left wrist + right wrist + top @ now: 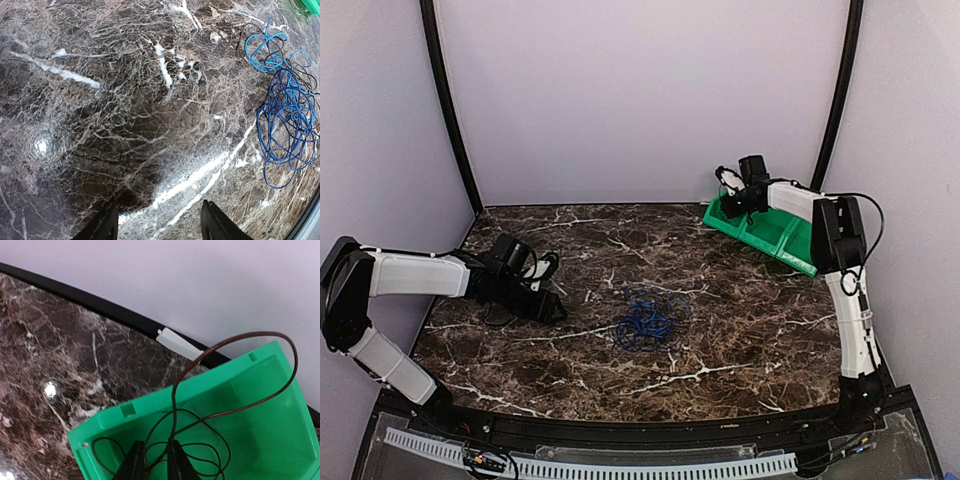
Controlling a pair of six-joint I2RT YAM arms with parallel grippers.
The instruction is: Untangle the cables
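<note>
The cables lie as one loose clump on the table, ahead of the left gripper and off to the right of its fingertips, near but not touching them. In the left wrist view the clump shows one light blue wire looped at its far end, many overlapping loops of dark blue below that, and a few thin dark strands threaded through. How many separate wires make up the dark blue loops cannot be told. The left gripper has its two fingers spread wide apart with nothing but bare marble between them. A single brown wire is away from the clump, at the right gripper. It runs down into the narrow slot between that gripper's two fingers, which are drawn close together and appear to pinch it. From there it rises ahead of the fingertips in one tall arch, and several smaller loops of it lie around and beyond them. Those loops rest inside the one green bin, directly under and in front of the right fingers. In the top view the right gripper sits over the bin's far end, well apart from the clump.
</note>
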